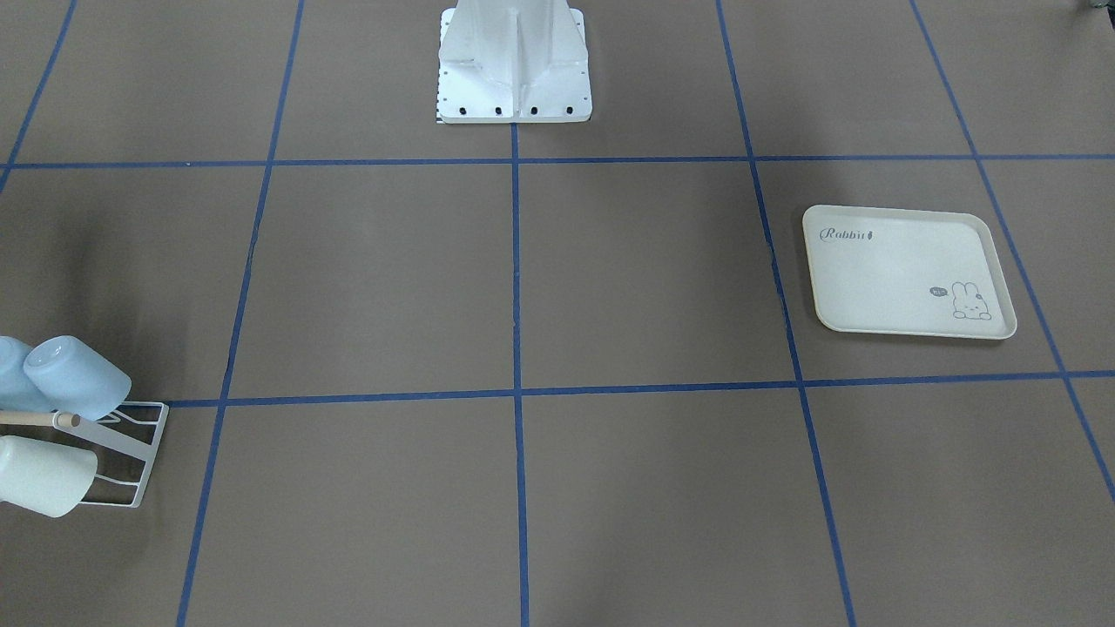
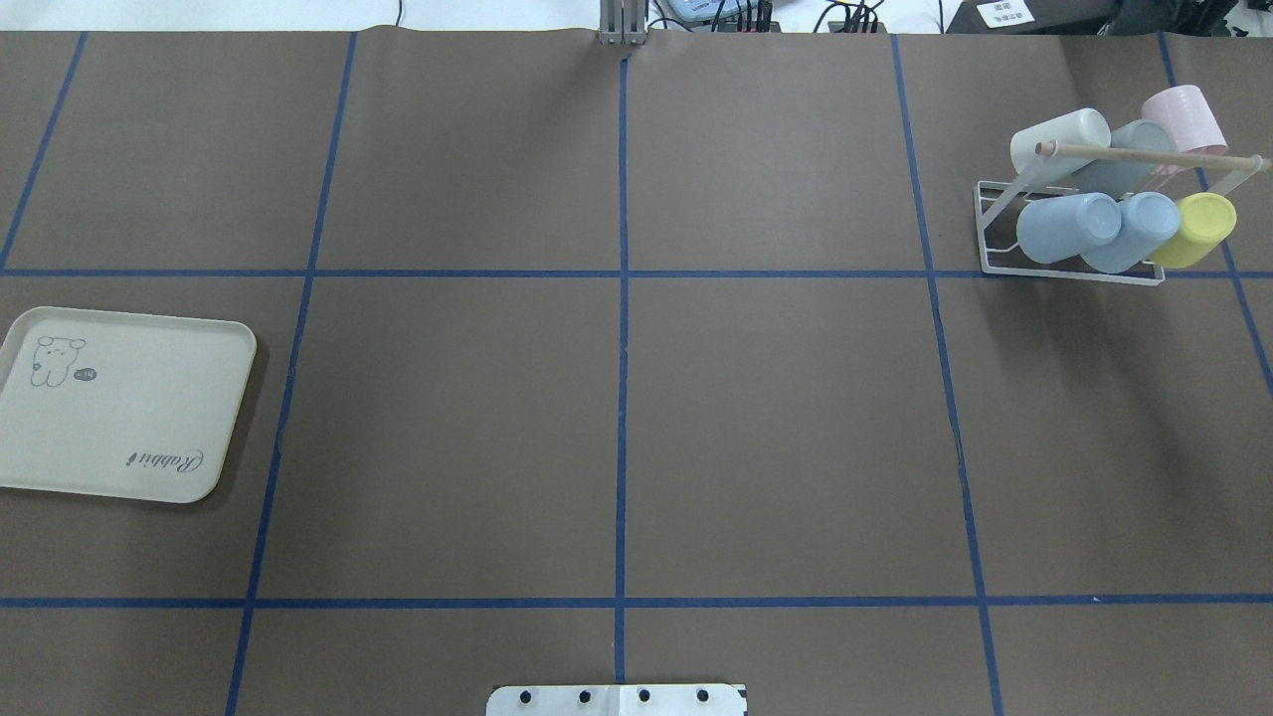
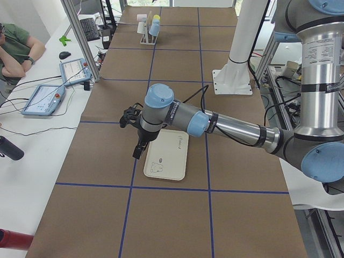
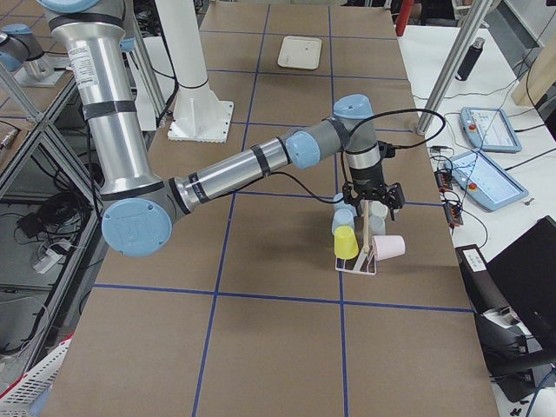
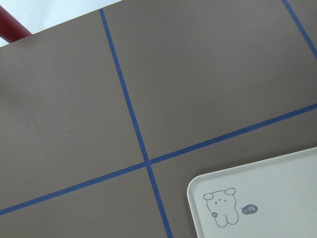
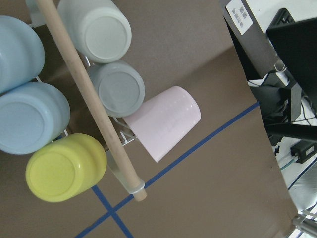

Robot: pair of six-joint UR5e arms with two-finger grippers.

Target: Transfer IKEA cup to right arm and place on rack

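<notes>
Hangs the left gripper [image 3: 138, 152] over the tray [image 2: 129, 428], far left of the rack [image 2: 1069, 276], likely the pickup side; cannot tell whether open or closed; poises the right gripper [image 4: 372, 198] just above the rack, grip open; seats six cups [image 2: 1069, 227] bottoms-up on the rack's prongs, seemingly finished.

- Robotics lab setting.
- Table [image 2: 776, 428] papered brown, gridded in blue tape [image 2: 622, 398].
- Industrial arm [image 3: 226, 126] beside a white pedestal [image 3: 236, 54].
- Side bench [image 3: 21, 177]: likely teach pendants [image 3: 43, 99], loose cables [image 3: 32, 129], keyboard [image 3: 88, 29].
- Aluminium frame posts [image 3: 80, 32]; seated operator [image 3: 13, 45].
</notes>
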